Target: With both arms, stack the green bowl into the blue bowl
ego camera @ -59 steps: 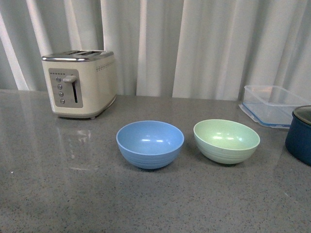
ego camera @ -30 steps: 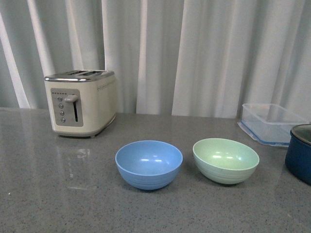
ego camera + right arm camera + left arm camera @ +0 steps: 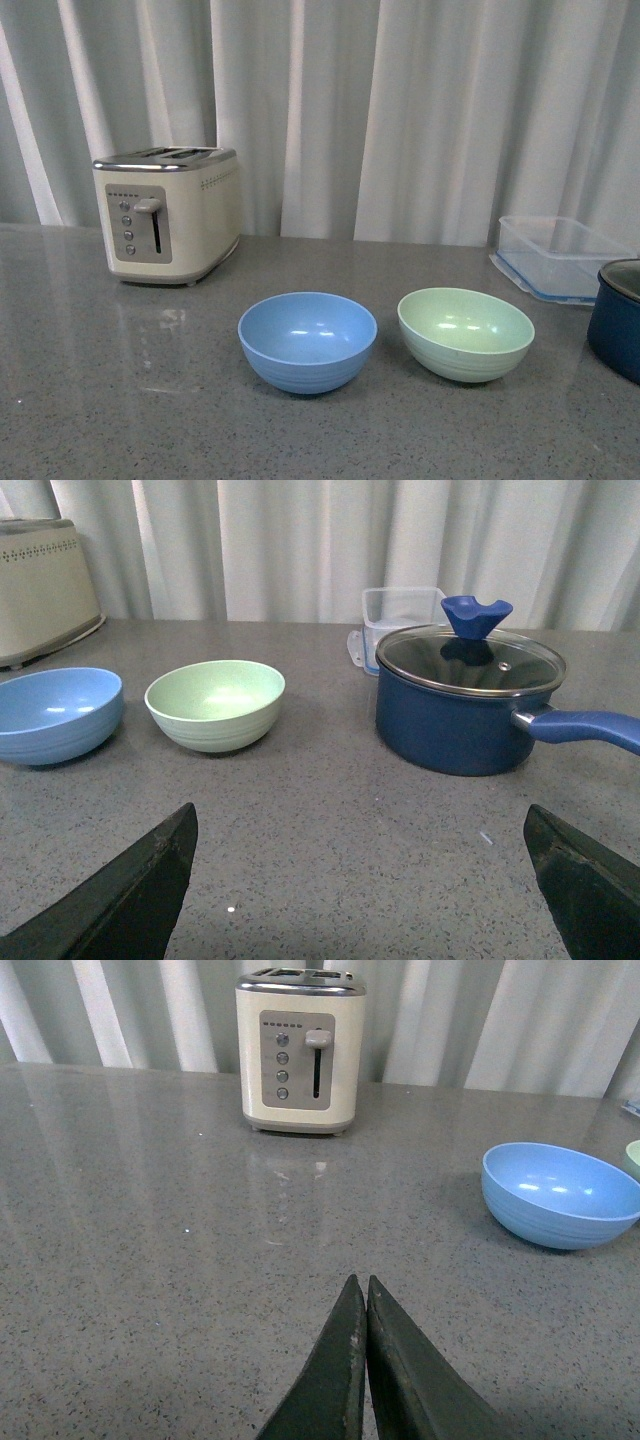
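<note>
The table [image 3: 100, 400] carries two bowls, one blue bowl [image 3: 307, 340] and one green bowl [image 3: 465, 333], plus one toaster [image 3: 167, 214], one clear container [image 3: 560, 255] and one dark pot [image 3: 450, 730] with one lid [image 3: 470, 660].

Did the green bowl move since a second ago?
No. The green bowl sits lower in the front view, but so do the toaster and the blue bowl, so the camera shifted, not the bowl.

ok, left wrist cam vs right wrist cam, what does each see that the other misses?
Left wrist only: the toaster's front panel; the left gripper, shut. Right wrist only: the lidded pot, the clear container; the right gripper, open. Both: the blue bowl, counter, curtain; also the green bowl, a mere edge in the left wrist view.
</note>
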Robot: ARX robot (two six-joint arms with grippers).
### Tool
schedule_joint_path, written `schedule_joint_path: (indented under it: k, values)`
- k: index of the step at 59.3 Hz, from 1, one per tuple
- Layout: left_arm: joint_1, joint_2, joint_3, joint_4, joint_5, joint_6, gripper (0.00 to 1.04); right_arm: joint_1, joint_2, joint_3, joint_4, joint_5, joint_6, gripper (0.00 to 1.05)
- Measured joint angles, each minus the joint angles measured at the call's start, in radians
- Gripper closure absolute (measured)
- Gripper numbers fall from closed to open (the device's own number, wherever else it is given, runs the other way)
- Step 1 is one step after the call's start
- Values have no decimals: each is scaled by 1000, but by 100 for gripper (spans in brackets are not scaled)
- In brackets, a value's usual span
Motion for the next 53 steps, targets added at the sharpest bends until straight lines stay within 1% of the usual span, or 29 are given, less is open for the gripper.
schedule_joint_path:
  k: [27,45,47,49,53]
  values:
    - [0,-212,0,-204,0,0,101,0,0,0,0,0,0,10]
    - [0,-305,0,-298,0,0,101,0,0,0,0,0,0,10]
    - [0,-337,0,-332,0,0,101,0,0,0,0,0,0,10]
    - [0,-391,0,-414,0,1,101,0,0,0,0,0,0,10]
    - [0,-452,0,-468,2,1,101,0,0,0,0,0,0,10]
